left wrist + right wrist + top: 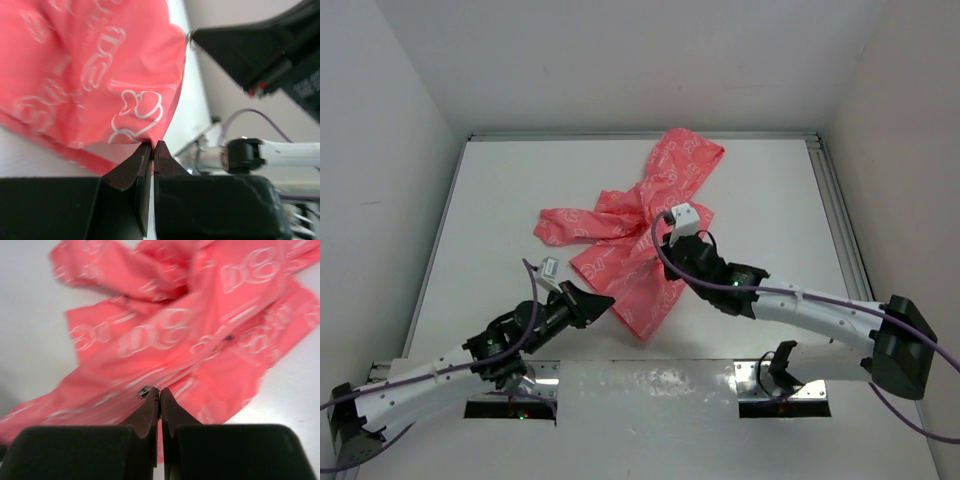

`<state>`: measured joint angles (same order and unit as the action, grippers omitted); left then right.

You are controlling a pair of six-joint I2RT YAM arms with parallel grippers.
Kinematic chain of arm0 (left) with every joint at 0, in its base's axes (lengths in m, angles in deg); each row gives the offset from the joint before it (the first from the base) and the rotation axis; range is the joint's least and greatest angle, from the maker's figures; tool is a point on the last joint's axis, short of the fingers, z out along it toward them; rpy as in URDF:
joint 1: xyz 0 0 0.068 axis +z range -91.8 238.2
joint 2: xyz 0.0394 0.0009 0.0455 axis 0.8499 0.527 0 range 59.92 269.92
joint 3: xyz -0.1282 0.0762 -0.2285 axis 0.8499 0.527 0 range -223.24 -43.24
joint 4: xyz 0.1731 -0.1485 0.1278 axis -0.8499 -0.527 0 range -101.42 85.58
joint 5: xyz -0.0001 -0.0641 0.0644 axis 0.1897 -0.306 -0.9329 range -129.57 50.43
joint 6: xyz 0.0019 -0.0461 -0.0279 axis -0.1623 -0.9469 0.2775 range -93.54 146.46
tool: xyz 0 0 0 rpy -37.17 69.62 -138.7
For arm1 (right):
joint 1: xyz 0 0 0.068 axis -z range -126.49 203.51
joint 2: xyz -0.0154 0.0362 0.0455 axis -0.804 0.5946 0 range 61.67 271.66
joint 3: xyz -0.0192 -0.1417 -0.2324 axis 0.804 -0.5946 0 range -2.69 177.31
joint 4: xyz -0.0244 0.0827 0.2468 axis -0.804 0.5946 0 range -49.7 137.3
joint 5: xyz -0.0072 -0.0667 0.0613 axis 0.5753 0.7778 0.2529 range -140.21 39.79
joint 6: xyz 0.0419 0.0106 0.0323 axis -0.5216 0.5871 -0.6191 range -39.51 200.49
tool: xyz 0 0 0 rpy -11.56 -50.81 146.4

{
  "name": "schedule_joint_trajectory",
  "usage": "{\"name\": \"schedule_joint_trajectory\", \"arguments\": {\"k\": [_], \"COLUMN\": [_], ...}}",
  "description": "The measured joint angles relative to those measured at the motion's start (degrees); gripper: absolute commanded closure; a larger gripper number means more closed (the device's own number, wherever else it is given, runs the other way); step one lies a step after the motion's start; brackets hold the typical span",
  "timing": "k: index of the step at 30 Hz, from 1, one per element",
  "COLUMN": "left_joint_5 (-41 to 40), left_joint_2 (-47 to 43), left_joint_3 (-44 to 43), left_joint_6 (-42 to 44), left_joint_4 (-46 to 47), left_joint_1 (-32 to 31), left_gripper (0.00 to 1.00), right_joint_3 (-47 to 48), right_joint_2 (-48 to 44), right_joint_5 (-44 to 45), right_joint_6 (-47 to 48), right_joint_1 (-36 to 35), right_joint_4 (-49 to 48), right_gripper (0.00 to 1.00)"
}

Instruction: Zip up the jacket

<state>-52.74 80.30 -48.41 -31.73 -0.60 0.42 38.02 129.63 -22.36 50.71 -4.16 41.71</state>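
The coral-pink jacket (610, 265) with white outline print lies crumpled on the white table, hood toward the back. My left gripper (605, 300) is shut on the jacket's near hem; in the left wrist view the fabric (90, 65) runs into the closed tips (153, 145). My right gripper (665, 238) sits on the jacket's middle. In the right wrist view it (159, 390) is shut at the small metal zipper pull (145, 391), which shows beside the left fingertip. The zipper line runs up and right from there across the jacket (165, 335).
White walls enclose the table on three sides. An aluminium rail (830, 220) runs along the right edge. Part of the right arm (260, 55) shows dark and close in the left wrist view. Bare tabletop (490, 200) lies left of the jacket.
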Motion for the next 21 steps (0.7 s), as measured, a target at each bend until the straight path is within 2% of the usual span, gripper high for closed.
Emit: {"name": "schedule_joint_trajectory", "arguments": {"k": [2, 7, 11, 16, 21], "left_joint_5": [-3.7, -12.6, -18.1, -21.2, -23.1], "left_joint_2": [-3.6, -11.6, -18.9, -19.8, -19.2], "left_joint_3": [-6.0, -18.5, -20.0, -19.4, -19.2], "left_joint_6": [2.6, 5.3, 3.9, 1.7, 0.3], "left_joint_4": [-10.5, -24.2, -33.0, -41.1, -43.1], "left_joint_1": [0.0, 0.0, 0.0, 0.0, 0.0], "left_gripper": [1.00, 1.00, 1.00, 1.00, 1.00], "right_joint_3": [2.9, 11.8, 22.8, 34.6, 38.4], "right_joint_2": [2.6, 9.8, 19.2, 30.2, 34.9], "right_joint_5": [0.5, 0.3, -1.9, -5.6, -5.9], "right_joint_6": [1.5, 3.5, 4.2, 3.9, 3.7], "right_joint_1": [4.5, 19.3, 30.4, 40.9, 49.0], "right_joint_4": [1.2, 2.8, 5.8, 10.4, 12.4], "right_gripper": [1.00, 1.00, 1.00, 1.00, 1.00]}}
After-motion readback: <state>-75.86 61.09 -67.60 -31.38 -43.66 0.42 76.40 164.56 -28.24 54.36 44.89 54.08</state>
